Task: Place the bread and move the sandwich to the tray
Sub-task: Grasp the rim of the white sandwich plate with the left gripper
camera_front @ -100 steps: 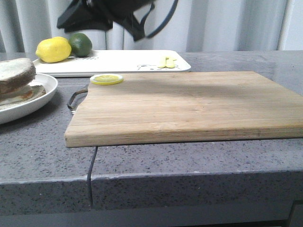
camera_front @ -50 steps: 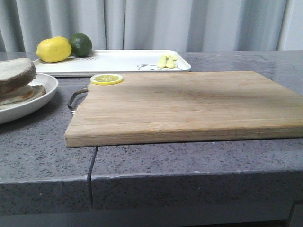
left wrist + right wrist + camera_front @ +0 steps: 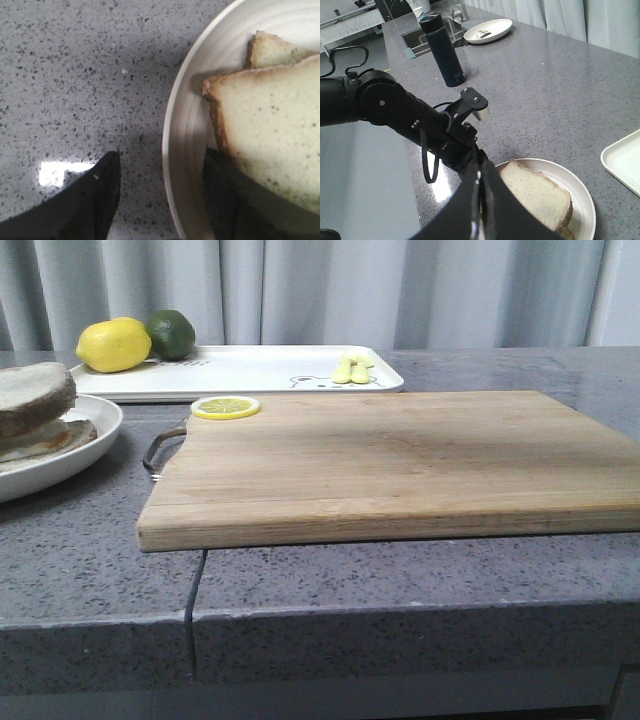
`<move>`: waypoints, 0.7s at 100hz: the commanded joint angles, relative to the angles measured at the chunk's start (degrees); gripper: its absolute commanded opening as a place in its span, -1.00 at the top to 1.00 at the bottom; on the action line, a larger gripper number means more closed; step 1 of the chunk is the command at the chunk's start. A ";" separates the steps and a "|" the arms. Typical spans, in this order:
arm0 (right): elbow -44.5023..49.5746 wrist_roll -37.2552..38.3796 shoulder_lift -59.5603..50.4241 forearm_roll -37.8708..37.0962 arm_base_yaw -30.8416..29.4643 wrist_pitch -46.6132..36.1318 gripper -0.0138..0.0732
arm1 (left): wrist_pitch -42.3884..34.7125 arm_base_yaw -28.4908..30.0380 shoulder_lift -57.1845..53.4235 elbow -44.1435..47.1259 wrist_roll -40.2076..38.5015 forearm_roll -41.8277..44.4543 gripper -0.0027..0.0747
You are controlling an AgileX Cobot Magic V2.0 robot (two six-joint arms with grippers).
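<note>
White plate (image 3: pixel 182 150) sits between your left gripper's (image 3: pixel 161 192) spread fingers — one fingertip (image 3: pixel 102 182) over the grey counter (image 3: pixel 75 75), the other inside the rim beside the sandwich (image 3: pixel 270 130). Its top bread (image 3: pixel 535 195) slice rests on the stack. Your right gripper's (image 3: pixel 480 200) fingers are pressed together, empty, above the plate. The tray (image 3: pixel 260 368) lies well apart, behind the wooden board (image 3: pixel 400 460).

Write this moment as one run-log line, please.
left gripper: open, straddling plate rim | right gripper: shut, empty | sandwich: on plate
</note>
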 commanded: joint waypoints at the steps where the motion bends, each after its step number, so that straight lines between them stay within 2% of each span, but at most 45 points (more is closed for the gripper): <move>1: -1.89 -0.79 -2.95 2.13 0.21 0.13 0.82 | -2.92 0.07 -0.37 -1.99 -0.44 -0.82 0.05; 16: -1.89 -0.79 -2.95 2.13 0.21 0.39 0.82 | -2.33 0.07 1.35 -1.99 -0.44 -1.35 0.33; 39: -1.89 -0.79 -3.06 2.13 0.21 0.86 0.82 | -1.90 0.07 2.08 -1.99 -0.44 -5.04 0.98; 56: -1.89 -0.79 -3.06 2.13 0.21 1.03 0.82 | 0.32 0.16 2.08 -3.12 -0.44 -7.74 0.98; 70: -1.89 -0.79 -3.90 1.86 0.21 -0.51 0.82 | 3.34 3.05 2.08 -7.30 -0.44 -14.85 0.98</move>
